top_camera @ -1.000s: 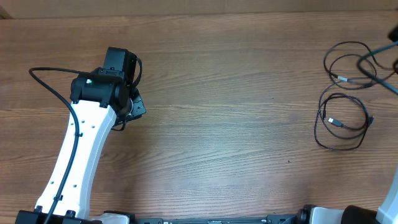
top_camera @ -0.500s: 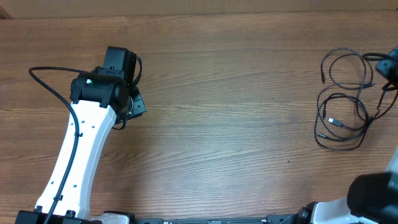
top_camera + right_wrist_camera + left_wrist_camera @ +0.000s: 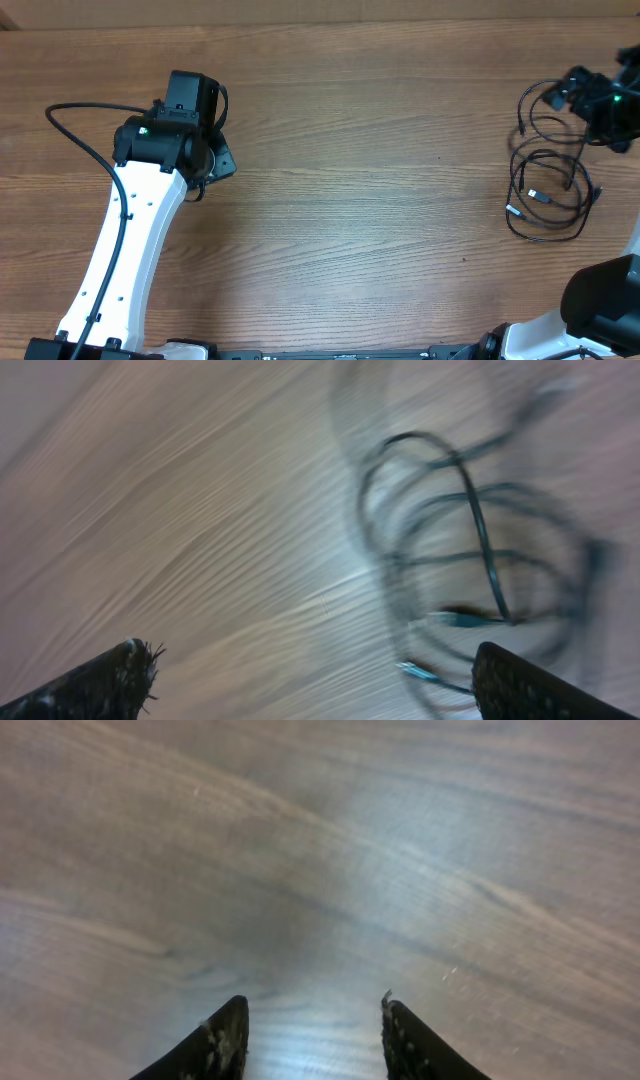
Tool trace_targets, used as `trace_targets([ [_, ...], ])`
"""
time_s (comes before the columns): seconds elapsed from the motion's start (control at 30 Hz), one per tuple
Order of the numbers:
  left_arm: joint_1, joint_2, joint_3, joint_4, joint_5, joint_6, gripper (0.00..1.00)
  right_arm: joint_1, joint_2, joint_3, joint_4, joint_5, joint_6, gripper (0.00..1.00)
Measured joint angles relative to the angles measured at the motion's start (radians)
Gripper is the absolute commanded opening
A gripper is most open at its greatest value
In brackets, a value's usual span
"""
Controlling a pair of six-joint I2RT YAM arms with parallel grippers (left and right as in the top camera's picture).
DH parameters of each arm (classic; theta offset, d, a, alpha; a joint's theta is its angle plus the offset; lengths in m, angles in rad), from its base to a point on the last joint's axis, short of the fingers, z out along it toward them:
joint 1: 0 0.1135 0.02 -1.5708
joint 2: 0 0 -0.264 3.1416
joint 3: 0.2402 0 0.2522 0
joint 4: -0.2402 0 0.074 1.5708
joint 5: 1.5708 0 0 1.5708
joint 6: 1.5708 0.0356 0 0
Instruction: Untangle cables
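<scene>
at the near edge of the table [image 3: 380, 240], by the bases, white left arm [image 3: 120, 250] slanting up and away toward the far left, with a thick black wire [image 3: 75, 135] bowing out from its side. at the arm's end, left gripper [image 3: 312, 1010] low over bare wood, well apart from anything else; two black fingertips [image 3: 225, 1035] parted by a moderate gap, nothing between them but grain, pinching nothing. across on the right side, about mid-depth, the cables [image 3: 545, 195]: thin black cords lying flat on the wood in several overlapping loops, a larger rounded coil nearer and a smaller loop farther back, crossing where they meet. two small silvery plug ends [image 3: 540, 197] inside and at the left rim of the nearer coil. farther still, at the far right corner, right gripper [image 3: 572, 88] over the upper loop, dark body with a small green light behind it. from the right wrist, fingers spread as wide as the view allows, one at each lower corner, empty between. beyond them the same loops, badly smeared by blur, with a pale-tipped plug low in the tangle. whether it touches the top loop, impossible to judge from above.
</scene>
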Motion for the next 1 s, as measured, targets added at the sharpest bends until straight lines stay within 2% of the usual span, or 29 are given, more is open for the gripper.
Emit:
trace_targets([
  [0.03, 0.0, 0.0, 0.0, 0.019, 0.0, 0.004, 0.51, 0.011, 0.0, 0.0, -0.016, -0.051, -0.031, 1.0],
  [0.1, 0.0, 0.0, 0.001, 0.062, -0.001, 0.025, 0.67, 0.053, 0.0, 0.0, -0.044, -0.138, -0.093, 1.0],
  [0.23, 0.0, 0.0, 0.004, 0.095, -0.003, 0.081, 0.72, 0.153, 0.0, 0.0, -0.087, -0.176, -0.153, 1.0],
  [0.37, 0.0, 0.0, 0.022, 0.051, -0.003, 0.143, 0.78, 0.294, 0.0, 0.0, -0.116, -0.092, -0.151, 1.0],
  [0.47, 0.003, 0.0, 0.032, -0.058, 0.013, 0.17, 0.93, 0.389, 0.0, 0.0, -0.143, -0.003, -0.11, 1.0],
  [0.63, 0.048, 0.0, 0.032, -0.272, 0.055, 0.186, 0.95, 0.48, 0.0, 0.0, -0.196, 0.101, -0.037, 1.0],
  [0.77, 0.111, 0.0, 0.033, -0.373, 0.088, 0.187, 0.94, 0.521, -0.005, -0.012, -0.201, 0.161, 0.017, 1.0],
  [0.9, 0.138, -0.048, 0.018, -0.33, 0.102, 0.19, 0.97, 0.528, -0.085, -0.119, -0.122, 0.192, 0.051, 1.0],
  [1.0, 0.138, -0.157, -0.037, -0.252, 0.11, 0.191, 1.0, 0.527, -0.21, -0.243, -0.026, 0.207, 0.069, 1.0],
])
